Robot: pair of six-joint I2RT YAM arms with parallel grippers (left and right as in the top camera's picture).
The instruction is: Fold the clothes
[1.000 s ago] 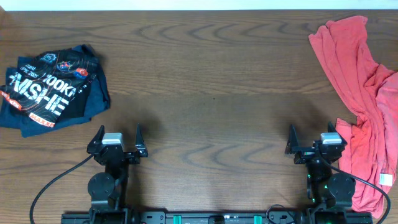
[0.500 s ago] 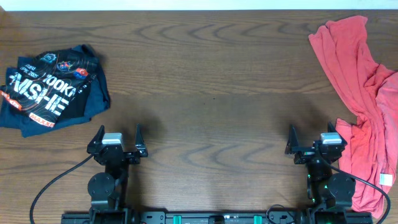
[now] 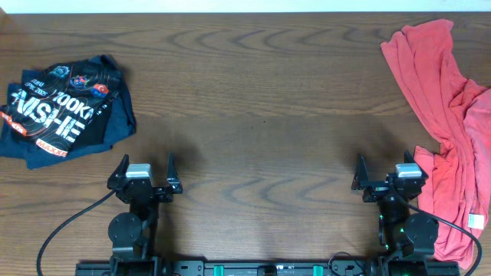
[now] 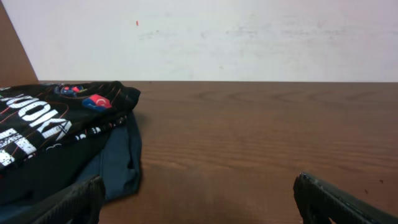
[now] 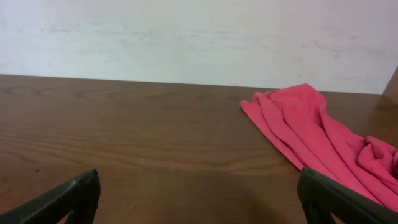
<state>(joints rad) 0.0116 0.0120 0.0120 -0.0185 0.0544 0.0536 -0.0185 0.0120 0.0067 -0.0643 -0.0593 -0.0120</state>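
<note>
Coral T-shirt [image 3: 433,84] crumpled (far right); left claw [image 3: 146,162], right claw [image 3: 383,162] agape, empty

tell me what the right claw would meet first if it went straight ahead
Likely only bare table: the right claw points just left of the red T-shirt, though it might brush the cloth's edge.

Robot lab bench — dark wood-grain table [image 3: 261,92], bare white wall [image 4: 249,37], two cabled arms [image 3: 132,222] at its edge.
</note>
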